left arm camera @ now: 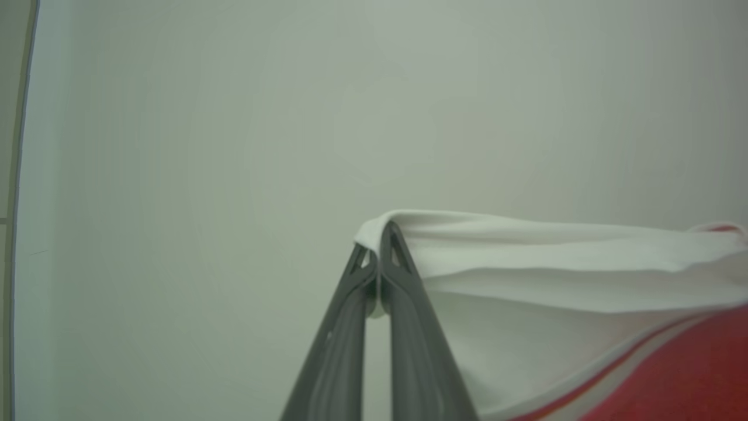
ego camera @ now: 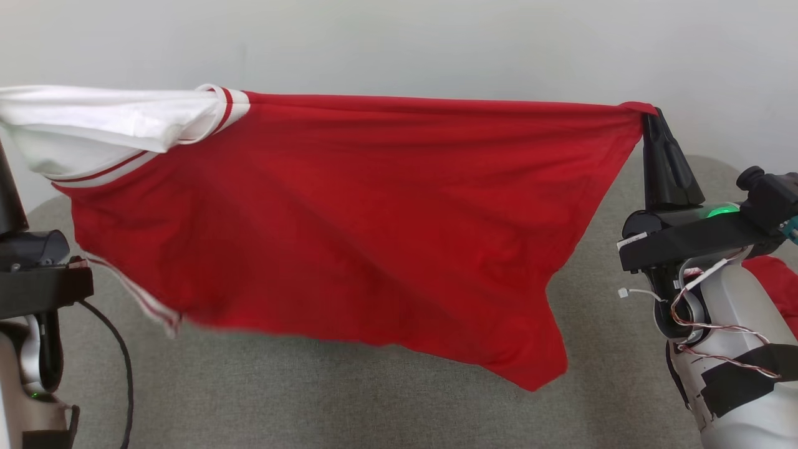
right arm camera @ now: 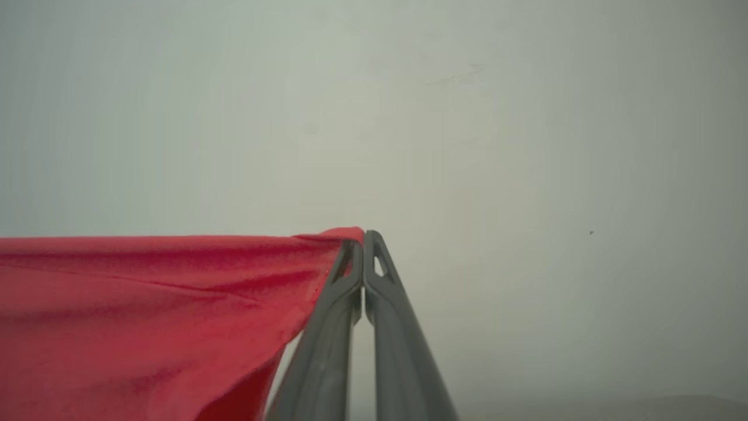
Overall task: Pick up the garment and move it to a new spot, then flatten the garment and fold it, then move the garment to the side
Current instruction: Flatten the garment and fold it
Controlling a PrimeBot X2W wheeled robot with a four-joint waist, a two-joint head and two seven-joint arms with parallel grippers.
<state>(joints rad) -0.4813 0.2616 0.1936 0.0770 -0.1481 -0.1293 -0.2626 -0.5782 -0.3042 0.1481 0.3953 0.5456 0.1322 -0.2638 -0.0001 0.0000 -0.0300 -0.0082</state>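
Garment (ego camera: 349,218): red, with a white sleeve (ego camera: 93,125) edged in red stripes. It is in the air, stretched wide between the two grippers, above the table (ego camera: 312,399) and in front of the wall (ego camera: 436,43).
Left gripper (left arm camera: 378,248): jaws pressed together on the tip of the white sleeve, and a fold of white cloth wraps over the fingertips.
Right gripper (right arm camera: 363,244): jaws clamped on the red corner at the far end of the top edge.
Top edge: pulled nearly straight and level from one grip to the other.
Why held so: the two pinches are well apart and at equal height, so the cloth hangs open as one sheet. This looks like spreading it before laying it flat.
Lower edge: slants down to a loose corner (ego camera: 542,380) on the right side. The corner seems to hang clear of the table, though I cannot tell for sure. The striped hem (ego camera: 156,308) at lower left is blurred.
Table: grey fabric top, bare beneath the garment, so there is room to lower it.
Other cloth (ego camera: 776,280): a red patch behind the right arm at the table's right edge. I cannot tell what it is.
Step, as I judge it: lifted and spread, with flattening and folding not yet done.
Risk: the sleeve grip is on a thin tip and could slip under tension.
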